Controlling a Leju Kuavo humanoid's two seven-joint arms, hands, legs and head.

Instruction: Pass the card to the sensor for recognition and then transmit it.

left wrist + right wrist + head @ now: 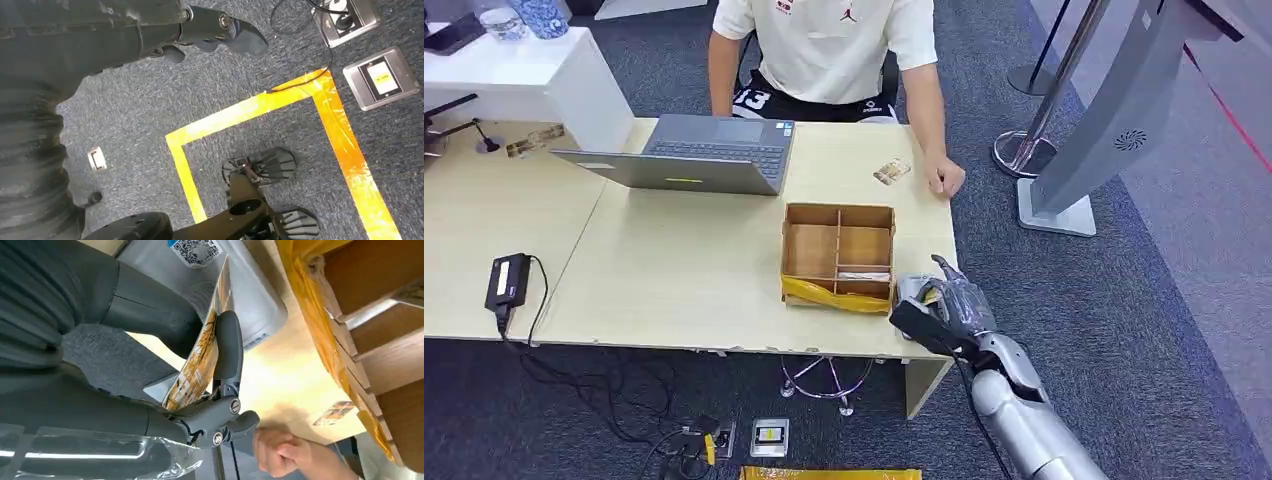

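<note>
My right hand point(951, 305) hovers at the table's front right corner and pinches a yellow patterned card point(199, 357) between thumb and a dark finger point(227, 342). The card point(931, 296) stands on edge just above the grey sensor point(252, 292), a flat pad with a QR label, also seen under the hand as the sensor point(910, 288). A second card point(891, 170) lies flat on the table near the person's fist point(946, 178). My left hand point(200, 27) hangs beside my body above the floor, holding nothing, fingers loosely extended.
A wooden divided box point(839, 255) with yellow tape along its front sits just left of the sensor. An open laptop point(694, 152) faces a seated person. A black power adapter point(507, 280) lies at the left. A grey kiosk stand point(1114, 120) rises on the right.
</note>
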